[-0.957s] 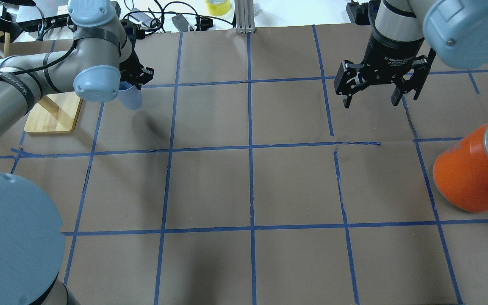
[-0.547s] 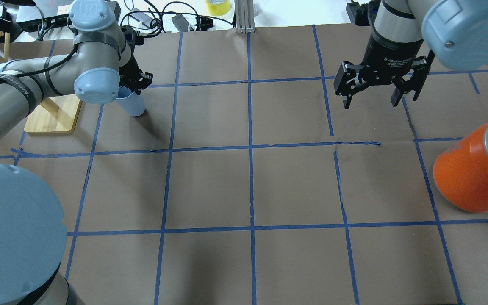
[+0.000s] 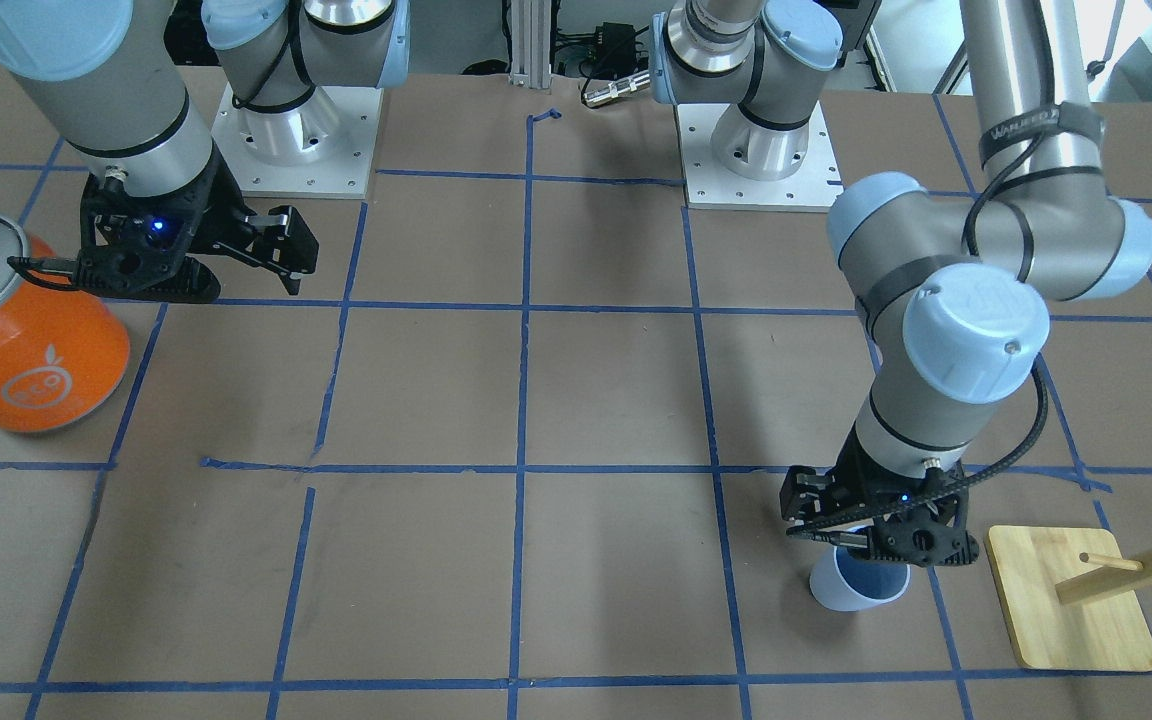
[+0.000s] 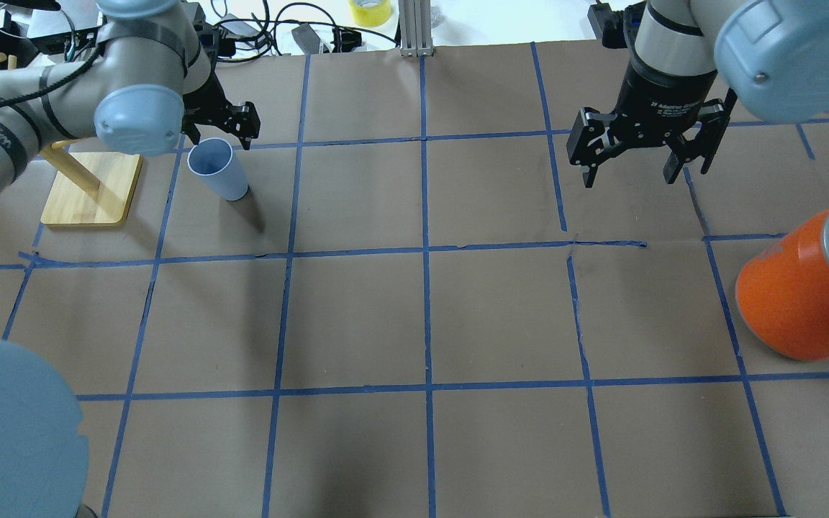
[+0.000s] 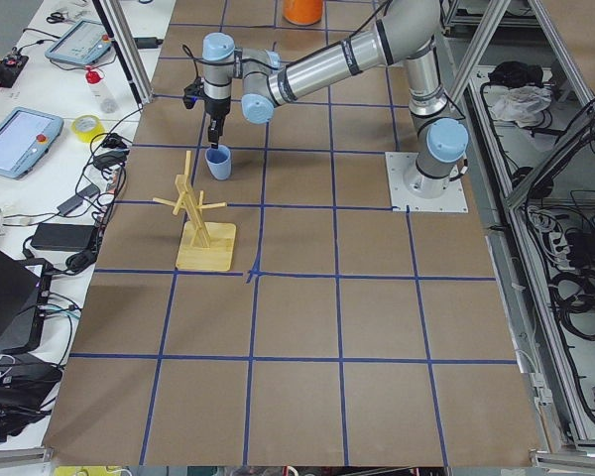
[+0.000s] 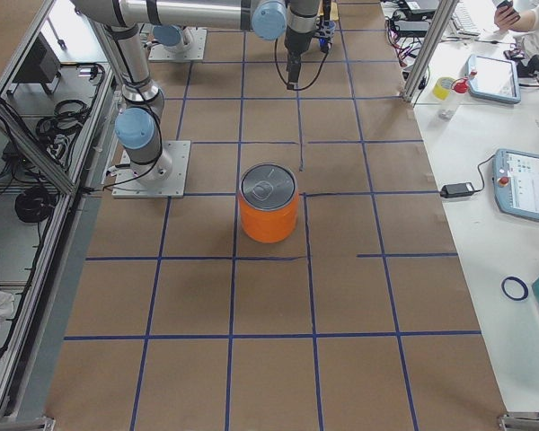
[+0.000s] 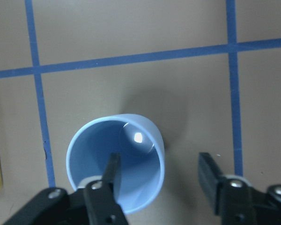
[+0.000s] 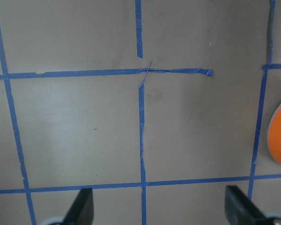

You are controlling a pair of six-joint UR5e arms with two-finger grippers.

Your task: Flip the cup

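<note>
The pale lavender-blue cup (image 4: 219, 170) stands upright on the table, rim up, at the far left. It also shows in the front view (image 3: 856, 590), the left side view (image 5: 218, 162) and the left wrist view (image 7: 117, 164). My left gripper (image 4: 219, 132) is open just above the cup's rim and holds nothing. In the left wrist view (image 7: 159, 161) one finger hangs over the cup's mouth and the other is outside it. My right gripper (image 4: 630, 175) is open and empty above the far right of the table (image 8: 159, 197).
A large orange can with a silver top (image 4: 796, 295) stands at the right edge, also in the front view (image 3: 21, 340). A wooden peg stand on a square base (image 4: 91, 187) sits just left of the cup. Blue tape lines grid the brown table.
My left gripper lowered the tilted cup onto the table, opened and drew up and back. The cup now stands free, rim up. The right arm barely moved.
</note>
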